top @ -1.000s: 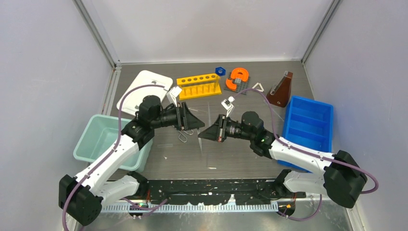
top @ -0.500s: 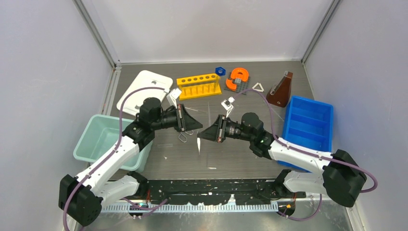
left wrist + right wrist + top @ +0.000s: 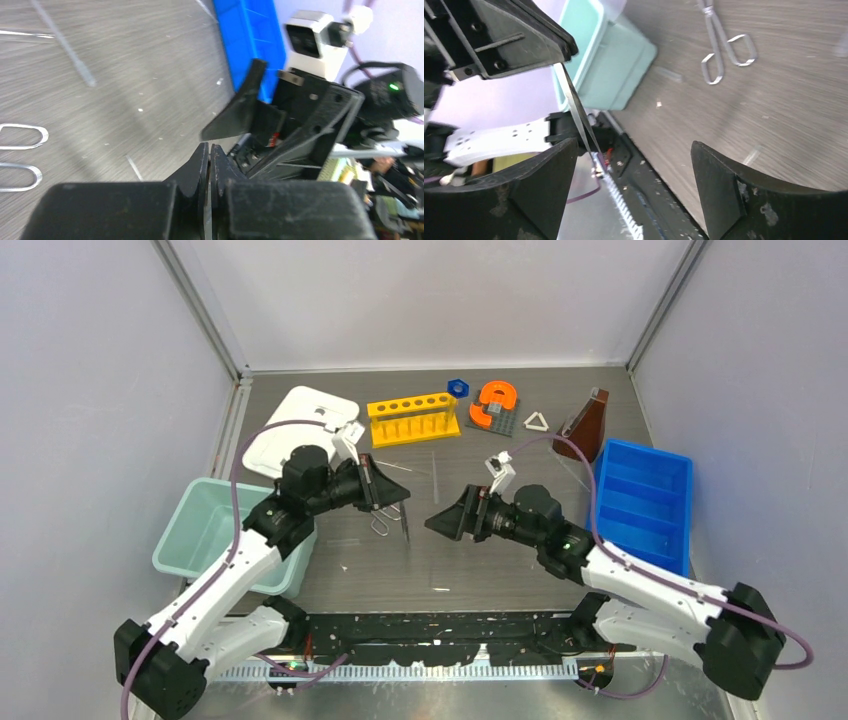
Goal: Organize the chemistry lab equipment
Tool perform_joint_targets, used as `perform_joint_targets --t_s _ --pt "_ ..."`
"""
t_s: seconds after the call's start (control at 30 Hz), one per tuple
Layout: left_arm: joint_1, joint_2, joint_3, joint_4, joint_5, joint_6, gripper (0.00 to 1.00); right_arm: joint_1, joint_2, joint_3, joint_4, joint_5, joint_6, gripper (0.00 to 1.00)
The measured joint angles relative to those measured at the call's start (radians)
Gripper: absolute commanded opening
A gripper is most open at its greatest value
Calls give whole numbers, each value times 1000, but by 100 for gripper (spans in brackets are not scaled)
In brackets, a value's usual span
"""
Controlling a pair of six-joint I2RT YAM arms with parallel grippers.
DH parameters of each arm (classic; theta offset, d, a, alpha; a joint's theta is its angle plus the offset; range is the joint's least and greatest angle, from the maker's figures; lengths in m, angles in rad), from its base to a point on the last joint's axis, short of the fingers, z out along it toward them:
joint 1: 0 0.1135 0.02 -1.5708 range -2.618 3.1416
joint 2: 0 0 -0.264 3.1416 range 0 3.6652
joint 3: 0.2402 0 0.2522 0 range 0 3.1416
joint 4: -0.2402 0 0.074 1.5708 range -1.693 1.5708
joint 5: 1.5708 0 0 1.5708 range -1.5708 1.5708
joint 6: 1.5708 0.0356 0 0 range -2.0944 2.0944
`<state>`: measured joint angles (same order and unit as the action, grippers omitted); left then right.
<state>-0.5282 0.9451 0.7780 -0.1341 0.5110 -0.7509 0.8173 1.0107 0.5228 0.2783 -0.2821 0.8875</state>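
Observation:
My left gripper (image 3: pixel 402 502) is shut on a thin pointed strip (image 3: pixel 406 526) that hangs down from its fingers; the strip (image 3: pixel 578 114) also shows in the right wrist view. The right gripper (image 3: pixel 434 520) faces it a short way to the right, open and empty (image 3: pixel 634 146). Wire tongs (image 3: pixel 383 525) lie on the table below the left gripper. A thin clear rod (image 3: pixel 66 46) lies further back. At the back stand a yellow rack (image 3: pixel 413 418), a blue hexagonal piece (image 3: pixel 458 387), a white triangle (image 3: pixel 537 421) and a brown flask (image 3: pixel 585 427).
An orange horseshoe piece (image 3: pixel 493 403) on a grey base sits just to the right of the rack's right end. A teal bin (image 3: pixel 205 530) stands at the left, a white tray (image 3: pixel 298 425) behind it. A blue divided bin (image 3: pixel 640 500) stands at the right.
The left gripper has shut on the strip. The right gripper has opened wide, let go of it and drawn back to the right.

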Motion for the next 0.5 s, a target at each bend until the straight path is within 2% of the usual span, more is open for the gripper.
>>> perform_joint_targets --t_s 0.13,0.3,0.5 --pt "-1 -10 59 -132 -161 48 0 0 -140 1 -201 177 -69 98" --pt "-1 -21 167 -289 -412 124 0 -1 -283 1 -435 385 -146 100" --pt "6 -51 259 -421 -791 177 0 -1 -394 0 -588 513 -202 100"
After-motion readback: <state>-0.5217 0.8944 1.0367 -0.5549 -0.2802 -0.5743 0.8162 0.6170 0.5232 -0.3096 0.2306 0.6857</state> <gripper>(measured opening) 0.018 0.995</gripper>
